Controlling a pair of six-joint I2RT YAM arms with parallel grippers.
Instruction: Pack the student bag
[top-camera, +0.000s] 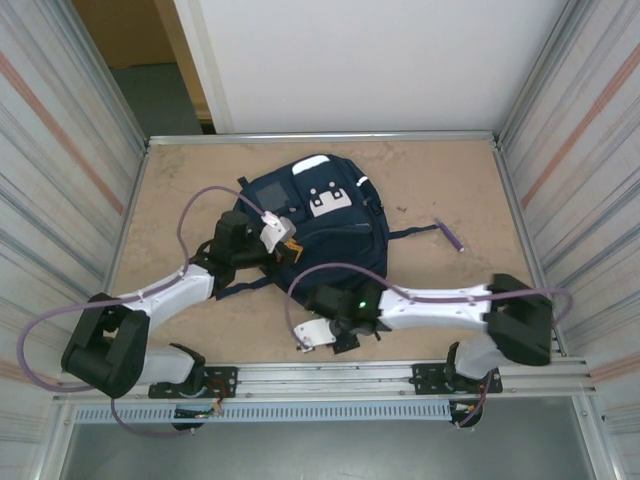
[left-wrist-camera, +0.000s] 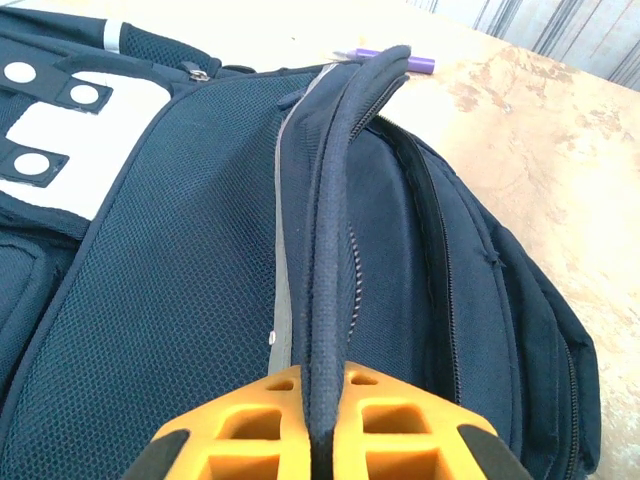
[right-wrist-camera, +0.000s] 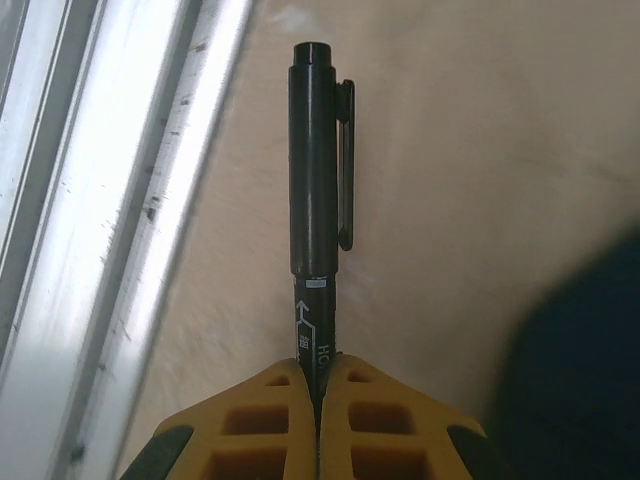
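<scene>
the right hand (right-wrist-camera: 318, 400), clenched on a black pen (right-wrist-camera: 318, 180) jutting straight ahead, sits by the near rail (right-wrist-camera: 130, 200) of the table (top-camera: 460, 190), the student bag (top-camera: 335, 235) just beyond it mid-table with its zipper edge pinched in the left hand (left-wrist-camera: 320, 425).

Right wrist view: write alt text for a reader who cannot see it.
The right tool is shut on a black capped pen, which points away over the tan table. A metal rail runs along the left edge.

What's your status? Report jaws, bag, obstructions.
Left jaws shut on bag rim. Right jaws shut on black pen. Purple pen on table, right of bag.
</scene>
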